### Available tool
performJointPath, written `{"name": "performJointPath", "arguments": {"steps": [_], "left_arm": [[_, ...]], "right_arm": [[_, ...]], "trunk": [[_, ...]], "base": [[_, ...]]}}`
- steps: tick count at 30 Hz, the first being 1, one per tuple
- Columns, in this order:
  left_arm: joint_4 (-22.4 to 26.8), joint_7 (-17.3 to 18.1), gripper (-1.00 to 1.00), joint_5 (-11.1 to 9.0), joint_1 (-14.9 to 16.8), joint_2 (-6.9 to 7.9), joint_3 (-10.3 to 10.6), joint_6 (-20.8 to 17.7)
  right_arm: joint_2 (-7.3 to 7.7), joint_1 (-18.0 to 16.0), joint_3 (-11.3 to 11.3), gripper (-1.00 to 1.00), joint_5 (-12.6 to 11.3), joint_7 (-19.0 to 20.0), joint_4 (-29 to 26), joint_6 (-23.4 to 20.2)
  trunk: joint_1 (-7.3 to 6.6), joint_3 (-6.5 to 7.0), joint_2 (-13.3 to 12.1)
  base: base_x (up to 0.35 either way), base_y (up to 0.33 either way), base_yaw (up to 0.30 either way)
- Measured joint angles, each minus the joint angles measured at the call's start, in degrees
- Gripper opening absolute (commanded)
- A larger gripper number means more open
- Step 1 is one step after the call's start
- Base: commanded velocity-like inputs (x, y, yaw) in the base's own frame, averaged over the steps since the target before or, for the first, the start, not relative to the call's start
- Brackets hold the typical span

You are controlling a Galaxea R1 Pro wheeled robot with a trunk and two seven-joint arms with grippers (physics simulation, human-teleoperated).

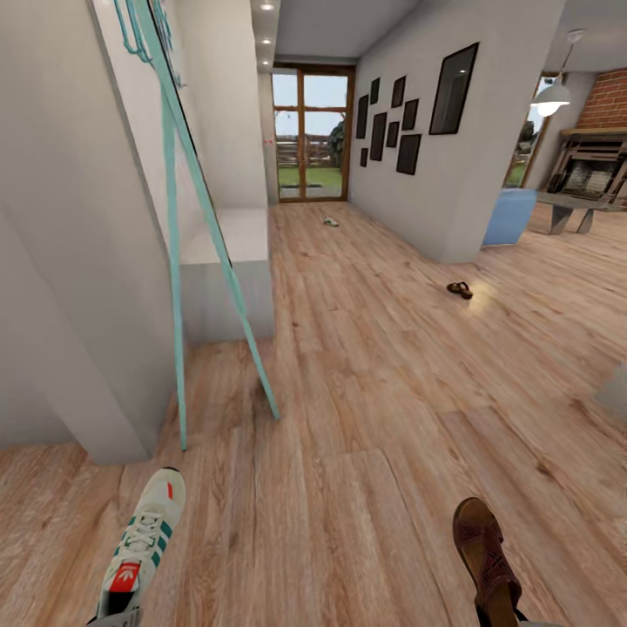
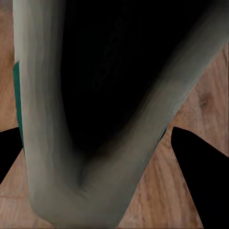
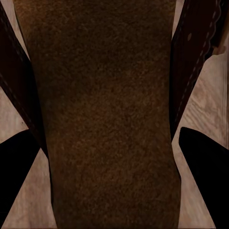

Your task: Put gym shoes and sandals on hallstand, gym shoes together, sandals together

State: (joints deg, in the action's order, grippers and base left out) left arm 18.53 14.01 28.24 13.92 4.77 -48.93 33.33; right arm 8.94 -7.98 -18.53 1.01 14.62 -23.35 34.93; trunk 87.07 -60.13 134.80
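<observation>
Carrying a light, soft-collared gym shoe [image 1: 139, 544] at lower left and a floppy sandal [image 1: 486, 549] at lower right, both grippers are closing on the heels, while the second sandal [image 1: 460, 289] is lying mid-right on the corridor floor [image 1: 366, 392].

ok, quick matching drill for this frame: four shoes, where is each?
Shoes:
1. sneaker
2. sandal
3. second sandal
4. far shoe

Places:
A. on the floor near the grey wall corner
B. held up at the head view's bottom right
C. on the floor near the glass door
D. held up at the head view's bottom left

Pairs: 1-D, 2-B, 3-A, 4-C
</observation>
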Motion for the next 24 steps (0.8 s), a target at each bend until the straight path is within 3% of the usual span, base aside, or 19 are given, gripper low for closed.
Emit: {"name": "performJointPath", "arguments": {"steps": [12,24], "left_arm": [[0.0,0.0,-1.00,-0.1,0.0,-0.01,-0.1,0.1],[0.1,0.0,-1.00,-0.1,0.0,-0.01,-0.1,0.1]], "right_arm": [[-0.26,0.0,0.0,-1.00,0.0,-0.2,0.1,0.0],[-0.29,0.0,0.0,-1.00,-0.1,-0.2,0.1,0.0]], "trunk": [[0.00,0.00,0.0],[0.00,0.00,0.0]], "base": [[0.003,-0.275,0.016],[-0.008,-0.277,0.233]]}}
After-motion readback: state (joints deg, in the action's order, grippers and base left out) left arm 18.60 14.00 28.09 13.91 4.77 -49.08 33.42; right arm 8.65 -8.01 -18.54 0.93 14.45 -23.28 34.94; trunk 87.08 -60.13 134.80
